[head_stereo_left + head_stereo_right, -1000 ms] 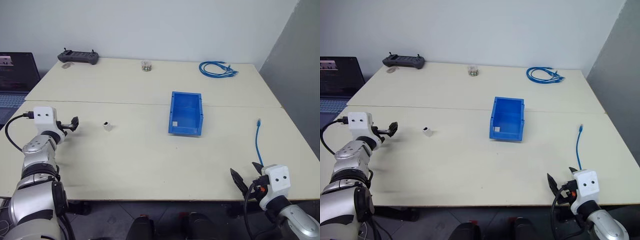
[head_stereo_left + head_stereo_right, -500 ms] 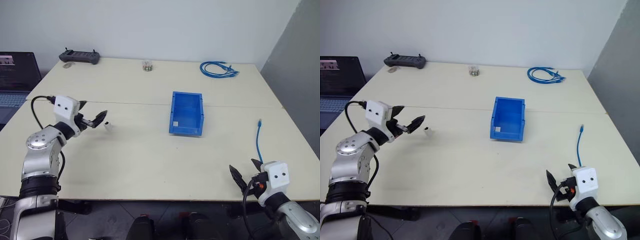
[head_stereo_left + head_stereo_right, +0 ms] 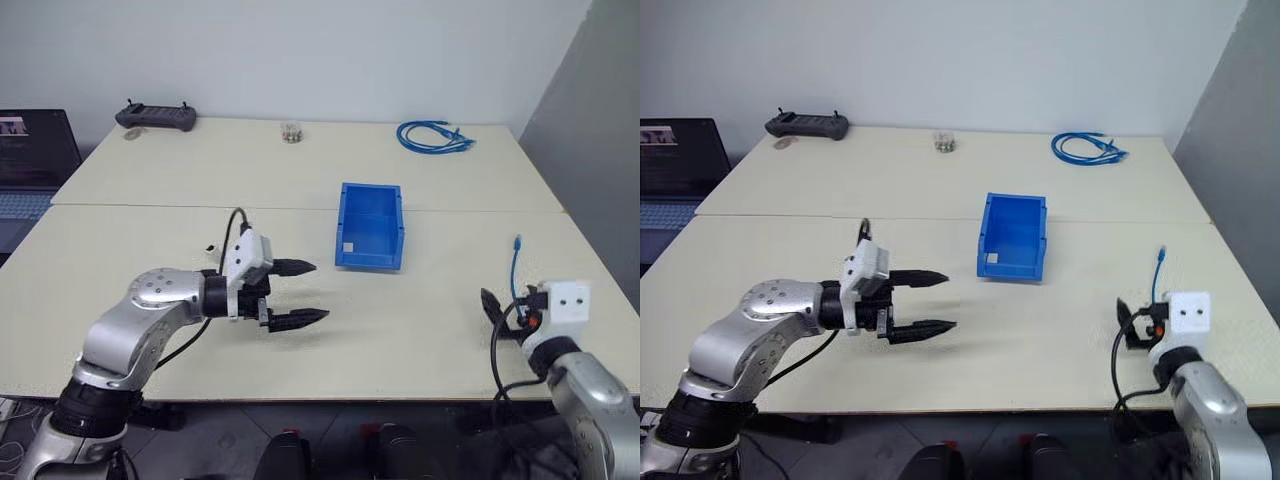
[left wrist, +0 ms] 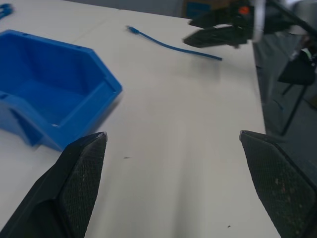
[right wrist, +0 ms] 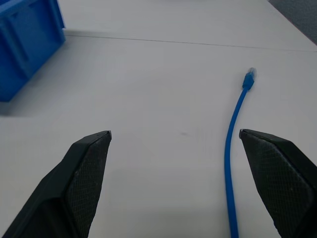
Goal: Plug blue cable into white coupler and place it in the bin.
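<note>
While the right end effector (image 3: 1132, 327) sits wide and empty just short of the blue cable (image 5: 235, 134), the left end effector (image 3: 302, 292) has swung in from the left edge of the surface (image 3: 400, 330) to mid-surface, fingers wide, holding nothing, pointing toward the bin (image 3: 371, 226). A second ago it hung left of the white coupler (image 3: 212, 247); now the coupler lies behind its wrist, mostly hidden, untouched. The right arm has come forward and now faces the cable's far end. Judgement: nothing grasped yet; the left sweep passed the coupler without picking it, so both pickups remain, then plugging, then the drop.

The cable lies straight on the right side of the surface, clear plug at the far end, well apart from the bin. The bin stands centre, with a small white label or object at its front corner; cannot tell which.

Counts: one single blue cable, one coupler, one bin, one coiled cable bundle (image 3: 434, 137) far right, one black controller (image 3: 155, 116) far left, one small jar (image 3: 291, 131), one laptop (image 3: 32, 160), two end effectors.
</note>
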Robot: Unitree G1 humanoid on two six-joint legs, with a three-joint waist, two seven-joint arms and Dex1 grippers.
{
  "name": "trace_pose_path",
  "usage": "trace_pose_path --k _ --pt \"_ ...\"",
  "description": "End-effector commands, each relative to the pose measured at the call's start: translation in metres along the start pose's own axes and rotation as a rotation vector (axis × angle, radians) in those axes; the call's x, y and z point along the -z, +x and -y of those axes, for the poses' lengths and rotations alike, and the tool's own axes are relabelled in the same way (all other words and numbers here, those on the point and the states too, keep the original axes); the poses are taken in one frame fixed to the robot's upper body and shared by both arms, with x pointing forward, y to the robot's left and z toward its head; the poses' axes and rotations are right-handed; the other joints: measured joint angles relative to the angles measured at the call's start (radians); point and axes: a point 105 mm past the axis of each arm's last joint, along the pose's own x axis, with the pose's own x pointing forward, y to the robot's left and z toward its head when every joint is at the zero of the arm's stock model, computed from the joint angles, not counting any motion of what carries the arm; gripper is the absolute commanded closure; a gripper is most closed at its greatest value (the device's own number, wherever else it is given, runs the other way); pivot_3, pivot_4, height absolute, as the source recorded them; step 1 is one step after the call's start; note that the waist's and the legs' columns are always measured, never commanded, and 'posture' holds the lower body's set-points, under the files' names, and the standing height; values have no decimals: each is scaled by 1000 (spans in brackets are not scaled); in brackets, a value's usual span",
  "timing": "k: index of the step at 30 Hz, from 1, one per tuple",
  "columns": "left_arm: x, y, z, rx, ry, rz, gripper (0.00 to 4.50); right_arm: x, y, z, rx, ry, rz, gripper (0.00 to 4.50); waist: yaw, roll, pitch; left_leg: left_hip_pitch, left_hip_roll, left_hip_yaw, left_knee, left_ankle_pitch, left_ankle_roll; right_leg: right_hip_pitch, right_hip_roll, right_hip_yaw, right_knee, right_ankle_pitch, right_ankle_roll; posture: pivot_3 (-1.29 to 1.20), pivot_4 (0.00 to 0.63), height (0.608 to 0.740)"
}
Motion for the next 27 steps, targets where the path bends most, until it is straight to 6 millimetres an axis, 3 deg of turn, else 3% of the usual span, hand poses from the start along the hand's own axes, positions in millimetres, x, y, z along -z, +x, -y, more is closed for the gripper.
trace_pose_path --k 1,7,17,24,27 --pt "-12 9 2 78 88 14 0 -6 19 23 68 -31 -37 101 0 1 0 0 0 0 0 0 0 0 0 0 0 0 0 0 150 740" --pt "-25 26 -5 121 136 53 0 -11 61 48 114 14 -123 101 -1 3 2 -1 0 0 0 0 0 0 1 0 0 0 0 0 150 740" --pt "-35 41 -13 137 159 89 0 -2 105 80 120 94 -214 101 -7 5 3 -3 -1 0 0 0 0 -1 1 1 -1 0 0 0 150 740" --pt "-35 41 -18 125 158 91 0 -4 121 83 108 175 -235 101 -23 6 4 -2 0 0 0 0 1 -1 1 1 -1 0 0 0 150 740" --pt "-37 41 -18 124 161 92 0 2 124 71 63 249 -260 101 -24 6 4 -2 0 0 0 0 1 -1 1 1 -1 0 0 0 150 740"
